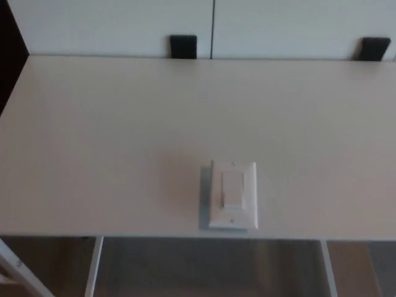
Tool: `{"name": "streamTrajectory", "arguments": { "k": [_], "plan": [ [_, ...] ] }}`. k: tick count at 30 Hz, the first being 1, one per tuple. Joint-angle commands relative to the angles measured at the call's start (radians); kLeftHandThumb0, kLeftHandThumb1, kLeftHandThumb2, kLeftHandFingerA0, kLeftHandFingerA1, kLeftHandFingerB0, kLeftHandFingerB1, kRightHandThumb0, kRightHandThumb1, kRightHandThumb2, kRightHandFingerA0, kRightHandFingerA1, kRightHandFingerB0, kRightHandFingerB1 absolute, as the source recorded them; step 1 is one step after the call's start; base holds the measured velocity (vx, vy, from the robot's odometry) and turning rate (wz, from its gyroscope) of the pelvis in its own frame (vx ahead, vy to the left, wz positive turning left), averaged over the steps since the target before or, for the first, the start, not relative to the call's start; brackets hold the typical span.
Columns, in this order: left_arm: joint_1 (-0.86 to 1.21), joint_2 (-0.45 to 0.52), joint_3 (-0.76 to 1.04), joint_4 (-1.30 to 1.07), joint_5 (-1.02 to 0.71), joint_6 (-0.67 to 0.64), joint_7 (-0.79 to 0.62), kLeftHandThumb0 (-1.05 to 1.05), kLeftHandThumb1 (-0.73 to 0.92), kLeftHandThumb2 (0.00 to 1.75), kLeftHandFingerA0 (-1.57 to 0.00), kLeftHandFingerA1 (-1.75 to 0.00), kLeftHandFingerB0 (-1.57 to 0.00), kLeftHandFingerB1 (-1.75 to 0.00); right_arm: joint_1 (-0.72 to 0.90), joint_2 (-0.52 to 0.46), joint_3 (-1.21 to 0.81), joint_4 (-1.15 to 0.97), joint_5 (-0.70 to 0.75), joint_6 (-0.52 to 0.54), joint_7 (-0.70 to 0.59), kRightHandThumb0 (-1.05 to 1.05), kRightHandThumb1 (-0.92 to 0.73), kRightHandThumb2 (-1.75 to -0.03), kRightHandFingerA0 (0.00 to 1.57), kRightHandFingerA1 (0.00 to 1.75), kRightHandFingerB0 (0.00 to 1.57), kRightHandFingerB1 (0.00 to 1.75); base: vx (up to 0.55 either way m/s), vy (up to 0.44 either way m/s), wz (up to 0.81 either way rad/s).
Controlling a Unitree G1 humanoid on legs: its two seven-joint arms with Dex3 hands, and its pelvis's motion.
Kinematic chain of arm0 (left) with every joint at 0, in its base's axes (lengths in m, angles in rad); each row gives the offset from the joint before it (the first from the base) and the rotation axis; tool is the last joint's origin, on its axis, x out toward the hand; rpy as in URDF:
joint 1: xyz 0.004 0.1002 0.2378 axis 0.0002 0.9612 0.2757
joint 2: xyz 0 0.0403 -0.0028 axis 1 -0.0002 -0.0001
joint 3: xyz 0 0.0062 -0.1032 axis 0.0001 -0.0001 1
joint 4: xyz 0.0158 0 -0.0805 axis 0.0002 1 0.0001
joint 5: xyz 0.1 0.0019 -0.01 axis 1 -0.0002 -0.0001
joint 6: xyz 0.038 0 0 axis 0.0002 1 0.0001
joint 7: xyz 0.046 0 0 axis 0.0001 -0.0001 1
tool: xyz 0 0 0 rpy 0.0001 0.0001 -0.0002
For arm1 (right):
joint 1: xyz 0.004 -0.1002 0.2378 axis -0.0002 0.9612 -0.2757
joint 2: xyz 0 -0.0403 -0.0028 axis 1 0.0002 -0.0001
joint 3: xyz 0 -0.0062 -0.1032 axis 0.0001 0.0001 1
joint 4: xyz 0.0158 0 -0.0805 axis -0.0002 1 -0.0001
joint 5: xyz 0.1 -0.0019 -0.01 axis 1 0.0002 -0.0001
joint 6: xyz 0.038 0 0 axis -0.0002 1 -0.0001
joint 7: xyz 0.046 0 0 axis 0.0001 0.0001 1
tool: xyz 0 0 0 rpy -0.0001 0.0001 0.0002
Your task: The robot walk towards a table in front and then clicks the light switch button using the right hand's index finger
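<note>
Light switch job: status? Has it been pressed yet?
Done: the approach looks complete; the table fills the head view, near edge visible, with the light switch lying close to that edge. In hand: nothing, as neither hand is in view. Left: bring the right hand in and press the rocker with its index finger.

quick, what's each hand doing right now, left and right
Left hand: not in view, so its state cannot be told.
Right hand: not in view either; nothing touches the light switch on the table.
</note>
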Motion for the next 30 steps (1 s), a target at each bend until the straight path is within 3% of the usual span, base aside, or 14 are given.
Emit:
{"name": "streamTrajectory", "arguments": {
  "k": [1,16,17,19,20,28,29,30],
  "plan": [
    [-0.015,0.000,0.018,0.004,-0.029,0.029,-0.012,-0.12,0.61,0.97,-0.27,-0.55,-0.11,-0.48,0.012,-0.015,0.003,-0.069,-0.008,0.051,-0.007,-0.38,-0.81,-0.65,0.39,0.54,0.23,0.39,-0.32,-0.155,0.15],
    [-0.020,0.008,0.014,-0.015,-0.032,0.029,-0.021,-0.12,0.61,0.97,-0.28,-0.56,-0.13,-0.49,-0.010,-0.011,-0.005,-0.032,0.024,0.055,0.015,-0.39,-0.80,-0.65,0.38,0.50,0.22,0.36,-0.11,0.043,-0.06],
    [-0.020,0.011,0.014,-0.017,-0.033,0.029,-0.024,-0.12,0.62,0.98,-0.28,-0.56,-0.14,-0.49,-0.008,-0.012,-0.001,-0.035,0.011,0.047,0.007,-0.31,-0.58,-1.02,0.32,0.61,0.10,0.49,-0.04,0.253,-0.15],
    [-0.024,0.015,0.011,-0.014,-0.028,0.024,-0.026,-0.12,0.61,0.98,-0.28,-0.56,-0.14,-0.49,-0.009,-0.015,0.002,-0.036,0.002,0.040,0.004,-0.30,-0.59,-1.02,0.32,0.61,0.10,0.49,-0.05,0.164,0.08],
    [-0.032,0.020,0.008,-0.007,-0.027,0.024,-0.030,-0.11,0.61,0.98,-0.26,-0.56,-0.14,-0.49,-0.003,-0.010,0.001,-0.053,0.008,0.050,0.005,-0.37,-0.80,-0.65,0.38,0.52,0.23,0.38,0.00,0.000,0.00],
    [-0.017,0.031,0.002,-0.062,-0.027,0.057,-0.023,-0.12,0.59,0.96,-0.25,-0.55,-0.14,-0.49,-0.020,-0.019,0.004,-0.021,-0.001,0.036,0.015,-0.37,-0.80,-0.64,0.38,0.54,0.22,0.37,-0.04,-0.043,0.04],
    [-0.014,0.031,0.003,-0.070,-0.030,0.062,-0.022,-0.16,0.79,0.65,-0.33,-0.45,-0.21,-0.38,-0.017,-0.020,0.005,-0.026,0.001,0.034,0.019,-0.33,-0.58,-1.01,0.33,0.62,0.10,0.49,-0.03,-0.090,0.05],
    [-0.013,0.031,0.003,-0.075,-0.030,0.064,-0.021,-0.12,0.58,0.96,-0.24,-0.54,-0.14,-0.49,-0.014,-0.020,0.004,-0.035,0.008,0.036,0.026,-0.34,-0.58,-1.01,0.32,0.62,0.09,0.49,0.00,0.000,0.00]
  ]
}}
